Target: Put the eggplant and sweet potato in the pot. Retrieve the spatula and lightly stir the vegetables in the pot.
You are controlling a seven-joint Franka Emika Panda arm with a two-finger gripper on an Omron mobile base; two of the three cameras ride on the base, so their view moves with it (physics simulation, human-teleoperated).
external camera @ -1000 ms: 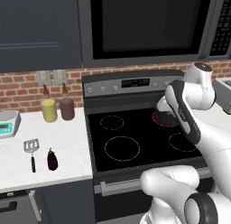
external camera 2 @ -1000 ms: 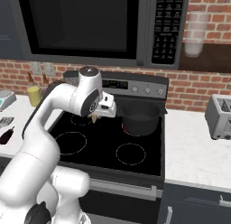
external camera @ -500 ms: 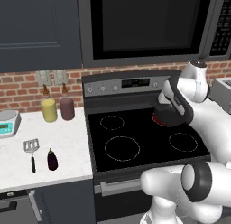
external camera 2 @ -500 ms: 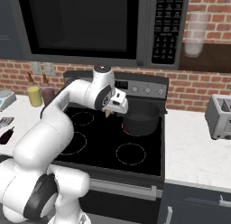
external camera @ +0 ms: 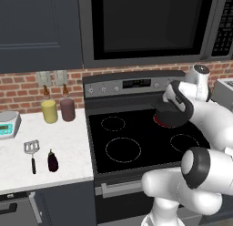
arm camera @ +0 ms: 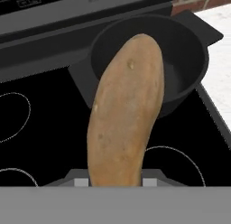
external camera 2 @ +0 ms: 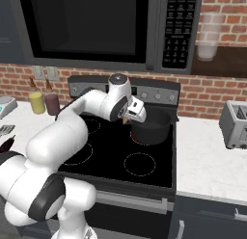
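Observation:
My gripper (arm camera: 116,181) is shut on the sweet potato (arm camera: 124,114), an orange-brown tuber that stands up from between the fingers. In the hand view its tip reaches over the near wall of the dark round pot (arm camera: 194,60), whose inside looks bare. From the right base view, the gripper (external camera 2: 130,117) hangs at the pot's (external camera 2: 153,128) left rim, above the back right burner, with a bit of the sweet potato (external camera 2: 126,120) showing. The eggplant (external camera: 53,160) lies on the white counter left of the stove, beside the spatula (external camera: 32,150).
A yellow jar (external camera: 49,111) and a maroon jar (external camera: 67,109) stand at the brick wall. A small scale (external camera: 8,123) sits at the far left. A toaster (external camera 2: 234,125) stands on the right counter. The microwave (external camera 2: 96,26) hangs low over the stove (external camera: 132,147).
The arm has swung right across the stove with the sweet potato in its grip, up to the pot's rim. Eggplant and spatula have not moved.

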